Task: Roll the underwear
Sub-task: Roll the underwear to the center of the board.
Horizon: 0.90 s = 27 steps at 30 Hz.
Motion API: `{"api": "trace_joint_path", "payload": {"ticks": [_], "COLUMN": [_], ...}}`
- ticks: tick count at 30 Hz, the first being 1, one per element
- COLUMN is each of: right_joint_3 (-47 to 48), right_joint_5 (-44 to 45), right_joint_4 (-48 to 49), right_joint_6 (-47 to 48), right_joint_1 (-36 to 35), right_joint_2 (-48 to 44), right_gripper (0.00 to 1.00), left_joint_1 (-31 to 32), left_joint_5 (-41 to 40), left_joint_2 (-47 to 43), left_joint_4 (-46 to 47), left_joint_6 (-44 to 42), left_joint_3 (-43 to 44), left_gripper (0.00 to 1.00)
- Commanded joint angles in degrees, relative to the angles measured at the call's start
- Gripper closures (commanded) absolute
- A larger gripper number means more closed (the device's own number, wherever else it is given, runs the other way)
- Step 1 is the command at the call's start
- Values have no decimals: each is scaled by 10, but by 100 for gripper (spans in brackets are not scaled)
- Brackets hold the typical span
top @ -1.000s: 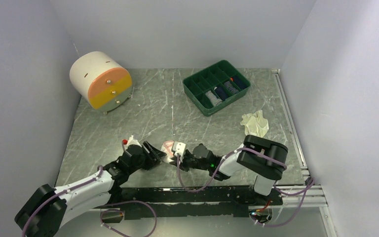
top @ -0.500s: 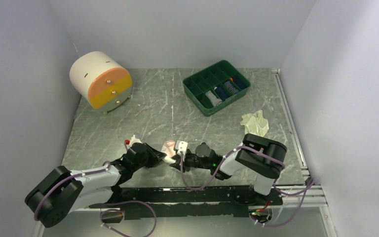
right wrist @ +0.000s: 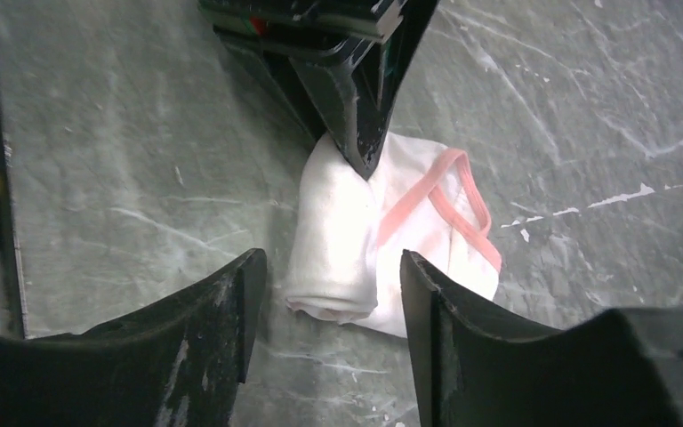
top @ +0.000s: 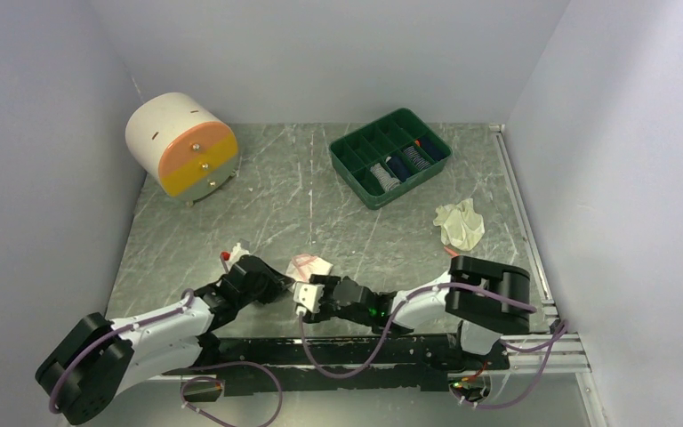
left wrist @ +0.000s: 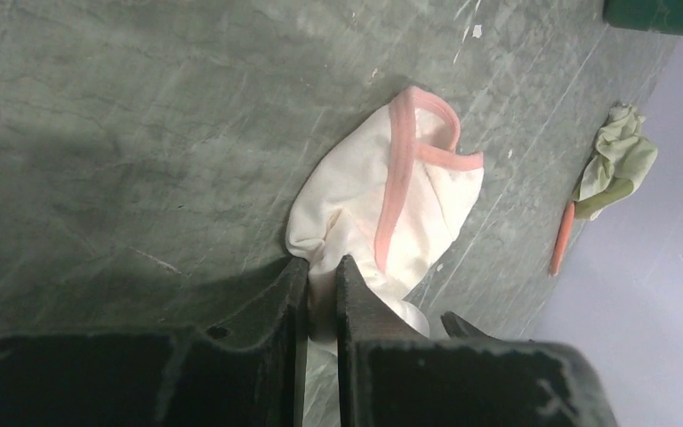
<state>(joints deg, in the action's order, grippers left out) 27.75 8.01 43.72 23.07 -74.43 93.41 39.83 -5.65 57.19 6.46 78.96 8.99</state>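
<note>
The white underwear with pink trim (top: 308, 265) lies partly rolled on the table near the front edge, its rolled end toward the arms. My left gripper (top: 281, 285) is shut on its near edge; the left wrist view shows cloth (left wrist: 391, 200) pinched between the closed jaws of the gripper (left wrist: 322, 267). My right gripper (top: 309, 290) is open, and its jaws straddle the rolled end (right wrist: 333, 267) without touching it. The underwear's flat part (right wrist: 427, 222) lies beyond. The cream-white underwear (top: 459, 222) lies crumpled at the right, also in the left wrist view (left wrist: 621, 158).
A green divided tray (top: 353, 169) holding rolled items stands at the back right. A white, orange and yellow round drawer box (top: 182, 144) stands at the back left. A small orange stick (left wrist: 562, 238) lies by the cream underwear. Walls close in both sides.
My right gripper has opened at the pink-trimmed underwear. My left gripper has closed on the cloth.
</note>
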Motion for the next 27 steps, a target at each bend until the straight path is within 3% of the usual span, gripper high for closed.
{"api": "trace_joint_path", "payload": {"ticks": [1,12,19,22,25,27], "right_joint_3": [27,48,38,30,34,31], "right_joint_5": [44,34,14,-27,-113,-161], "right_joint_4": [-12,7,8,11,-7,12], "right_joint_6": [53,53,15,-27,-103,-188], "right_joint_1": [-10,-16,-16,-9,13,28], "right_joint_2": [32,73,81,78,78,82], "right_gripper": [42,48,86,100,100,100], "left_joint_1": [0,1,0,0,1,-1], "left_joint_5": [-34,-34,-33,-30,-22,-12], "left_joint_2": [6,29,21,6,-23,-51], "left_joint_4": [-131,-135,-140,-146,-174,-203], "left_joint_6": [-14,-19,-20,-21,-24,-21], "left_joint_3": [-18,-5,-5,-8,-6,-4], "left_gripper": [95,95,92,63,33,21]}}
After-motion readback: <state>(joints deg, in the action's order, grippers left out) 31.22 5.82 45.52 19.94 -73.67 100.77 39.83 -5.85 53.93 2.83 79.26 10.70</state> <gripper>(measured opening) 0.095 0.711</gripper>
